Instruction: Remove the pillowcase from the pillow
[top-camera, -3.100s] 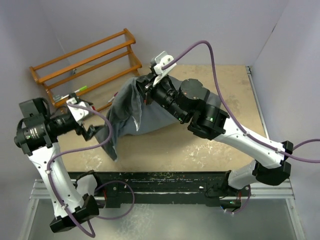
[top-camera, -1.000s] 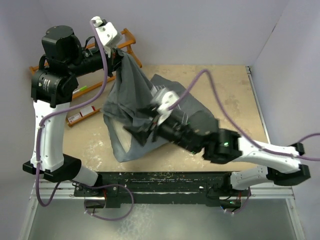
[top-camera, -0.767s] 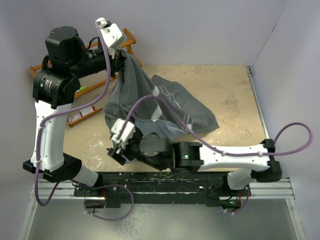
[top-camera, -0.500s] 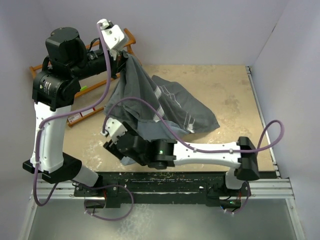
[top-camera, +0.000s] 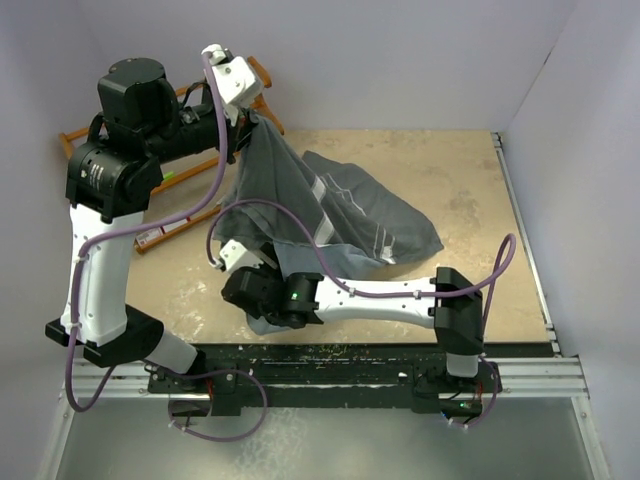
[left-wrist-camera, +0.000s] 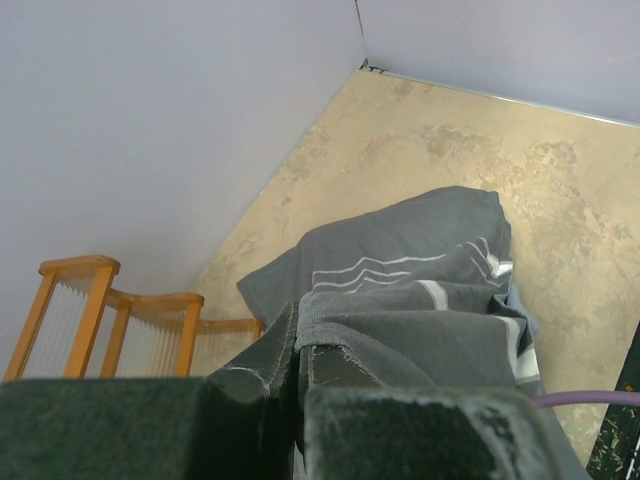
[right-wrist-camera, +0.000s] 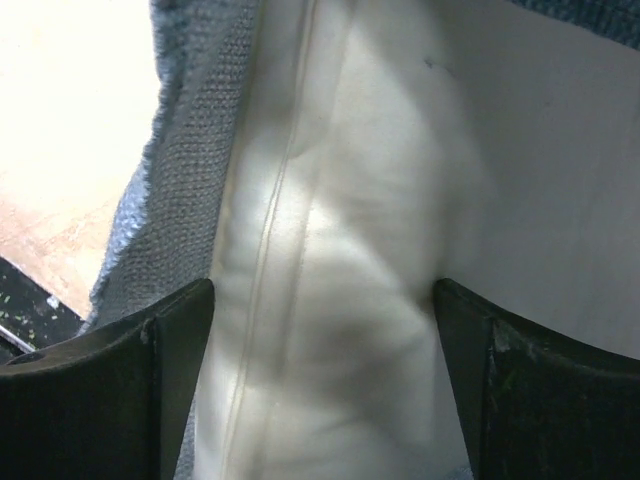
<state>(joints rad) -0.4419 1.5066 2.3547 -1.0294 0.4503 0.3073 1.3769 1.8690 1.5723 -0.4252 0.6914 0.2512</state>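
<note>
Early days, I'd say: left gripper (top-camera: 243, 128) clamps the pillowcase (top-camera: 330, 210) aloft at eleven o'clock, while right gripper (right-wrist-camera: 322, 300) straddles the mostly covered pillow (right-wrist-camera: 330, 200) at seven (squeezing? can't tell).

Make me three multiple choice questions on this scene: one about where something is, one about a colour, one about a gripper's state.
1. Where does the wooden rack stand?
A. near right edge
B. far left, by the wall
C. near middle

2. What colour is the pillow between the fingers of the right gripper?
A. red
B. green
C. cream

3. The left gripper is:
A. shut on the pillowcase
B. open in the air
C. shut on the rack

Answers:
1 B, the left wrist view shows it against the wall.
2 C, the right wrist view shows cream fabric.
3 A, grey cloth is pinched between its fingers.
</note>
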